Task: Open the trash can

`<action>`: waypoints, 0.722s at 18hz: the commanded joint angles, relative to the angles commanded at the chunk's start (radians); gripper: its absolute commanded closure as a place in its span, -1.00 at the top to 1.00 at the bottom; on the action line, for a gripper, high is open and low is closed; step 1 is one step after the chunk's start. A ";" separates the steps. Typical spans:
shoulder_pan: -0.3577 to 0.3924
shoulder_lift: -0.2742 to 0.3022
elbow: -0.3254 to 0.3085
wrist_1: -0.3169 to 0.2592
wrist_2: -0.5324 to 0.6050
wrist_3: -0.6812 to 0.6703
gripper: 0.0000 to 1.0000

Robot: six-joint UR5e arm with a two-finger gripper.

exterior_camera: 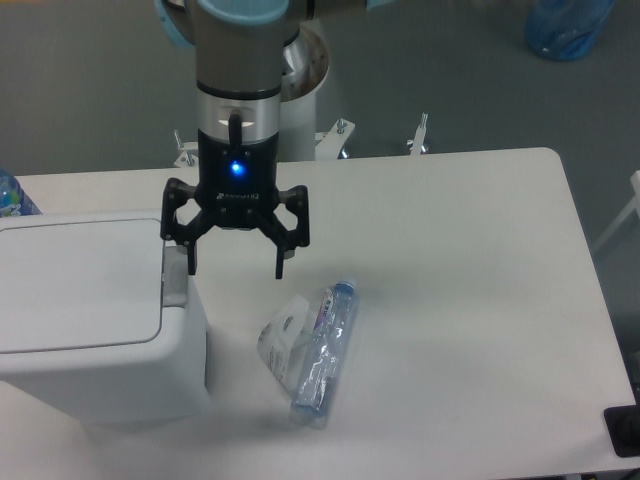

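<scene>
The trash can (80, 310) is a large white boxy bin at the left of the table, its flat lid down. A small grey push tab (174, 283) sits at the lid's right edge. My gripper (236, 266) is open and empty, pointing down just right of the bin. One finger (190, 258) hangs right by the push tab, and I cannot tell whether it touches it. The other finger (283, 262) hangs over bare table.
A clear plastic water bottle (326, 350) lies on its side on the table (450, 300) right of the bin, with a crumpled clear wrapper (282, 338) against it. A blue bottle top (10, 195) shows at the far left edge.
</scene>
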 joint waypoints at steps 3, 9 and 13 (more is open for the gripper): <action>-0.009 0.000 -0.005 -0.002 0.003 -0.002 1.00; -0.009 -0.002 -0.012 0.000 0.003 -0.003 1.00; -0.011 -0.003 -0.014 0.000 0.003 -0.003 1.00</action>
